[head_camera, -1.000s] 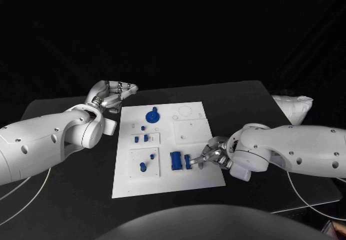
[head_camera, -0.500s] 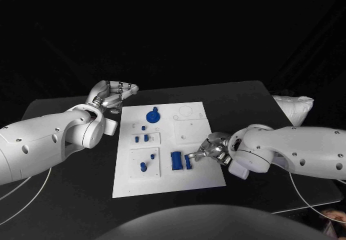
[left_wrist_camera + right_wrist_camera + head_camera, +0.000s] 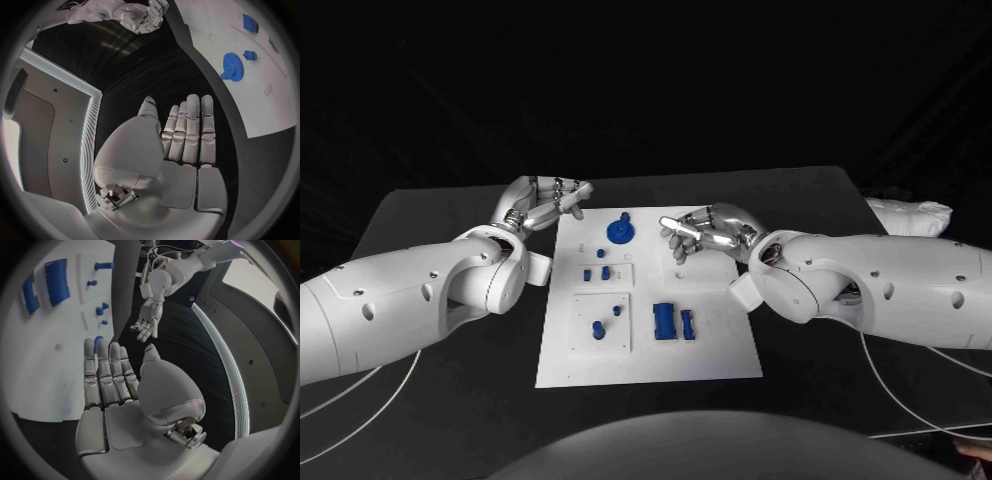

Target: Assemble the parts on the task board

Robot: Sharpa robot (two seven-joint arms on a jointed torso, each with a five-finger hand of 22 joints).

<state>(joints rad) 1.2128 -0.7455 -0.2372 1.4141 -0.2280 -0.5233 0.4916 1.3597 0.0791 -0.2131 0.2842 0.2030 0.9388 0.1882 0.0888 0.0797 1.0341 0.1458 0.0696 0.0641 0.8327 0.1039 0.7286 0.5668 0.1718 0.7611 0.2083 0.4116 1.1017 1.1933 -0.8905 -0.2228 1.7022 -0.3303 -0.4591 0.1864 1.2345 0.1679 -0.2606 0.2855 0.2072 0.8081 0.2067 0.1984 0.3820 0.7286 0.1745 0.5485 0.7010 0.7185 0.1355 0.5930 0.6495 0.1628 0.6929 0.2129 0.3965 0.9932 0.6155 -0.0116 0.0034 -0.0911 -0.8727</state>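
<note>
The white task board lies in the middle of the black table. On it are a blue gear at the far end, small blue pegs in the middle left, and two blue blocks side by side near the front. My left hand hovers at the board's far left corner, fingers straight, holding nothing. My right hand is over the board's far right part, fingers spread and empty. The left wrist view shows the flat left hand and the gear. The right wrist view shows the right hand and the blocks.
More blue pegs stand in a square plate at the board's near left. A crumpled white bag lies at the table's right edge. Thin white cables trail off both arms near the table's front corners.
My right hand has left the blue blocks and moved up to the board's far right part, fingers now spread. My left hand's fingers have uncurled and straightened.
</note>
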